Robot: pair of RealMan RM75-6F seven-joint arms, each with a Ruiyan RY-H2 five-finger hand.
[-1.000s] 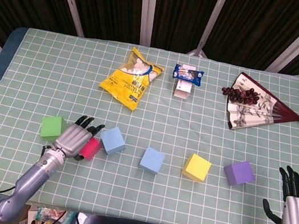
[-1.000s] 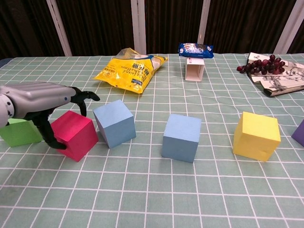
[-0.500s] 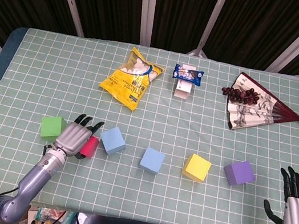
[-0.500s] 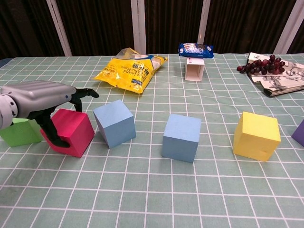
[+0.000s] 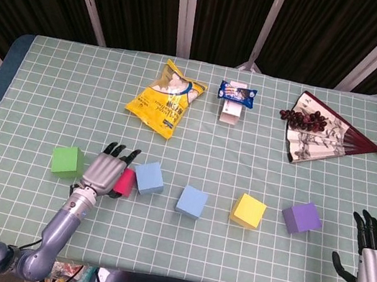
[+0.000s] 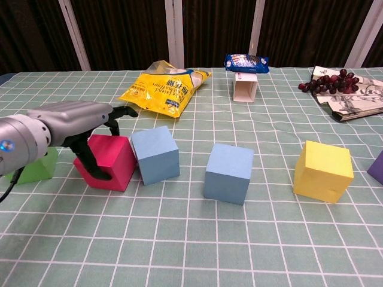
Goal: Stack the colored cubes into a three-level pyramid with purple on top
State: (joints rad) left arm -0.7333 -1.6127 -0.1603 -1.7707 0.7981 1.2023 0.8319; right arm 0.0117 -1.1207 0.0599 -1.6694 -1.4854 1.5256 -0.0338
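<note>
My left hand grips the red cube from its left side, fingers behind it and thumb on its near face. The red cube rests on the cloth against a light blue cube on its right. The green cube lies just left of the hand. A second blue cube, a yellow cube and the purple cube stand apart in a row to the right. My right hand hangs at the table's near right edge, fingers spread and holding nothing.
At the back of the green checked cloth lie a yellow snack bag, a blue cookie pack on a white box, and a paper fan with grapes. The table's front edge runs well below the cubes.
My left hand has slid the red cube to the right, away from the green cube and up against the light blue cube, which shifted a little. The right hand has stayed put.
</note>
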